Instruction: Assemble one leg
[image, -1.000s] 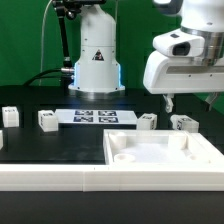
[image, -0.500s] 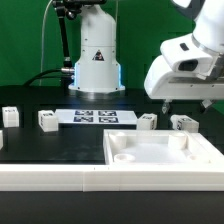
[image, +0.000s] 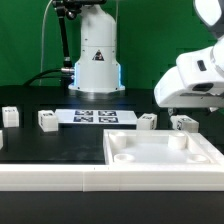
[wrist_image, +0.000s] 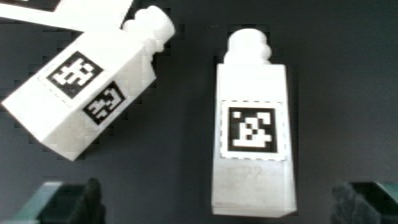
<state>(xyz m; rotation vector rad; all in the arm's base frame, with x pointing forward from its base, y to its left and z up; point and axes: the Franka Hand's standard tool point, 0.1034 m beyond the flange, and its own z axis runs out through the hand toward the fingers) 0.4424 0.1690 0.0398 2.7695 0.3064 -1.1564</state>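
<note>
Green backdrop hangs behind the black bench (image: 30, 138), and the arm's white base (image: 96, 55) stands at the middle of the far edge. The marker board (image: 95, 117) lies flat in front of that base. A large white tray-like piece (image: 165, 135) with a raised rim fills the near corner at the exterior view's right.

In the wrist view the gripper (wrist_image: 217, 200) hangs over the leg (wrist_image: 249, 130), a white post lying flat on the black surface with its square tag facing up and a rounded peg at one end. The jaws stand wide apart, with a dark fingertip (wrist_image: 63, 200) off each side of the leg and neither touching it (nothing is held). A second leg (wrist_image: 98, 85) lies just beside it, angled away, with two tags showing.

In the exterior view the wrist hangs above two small white parts (image: 182, 123) just behind the tray-like piece, toward the edge at the exterior view's right. I cannot tell which of them is the leg. Two more white parts (image: 46, 120) lie toward the far corner at the exterior view's left.
</note>
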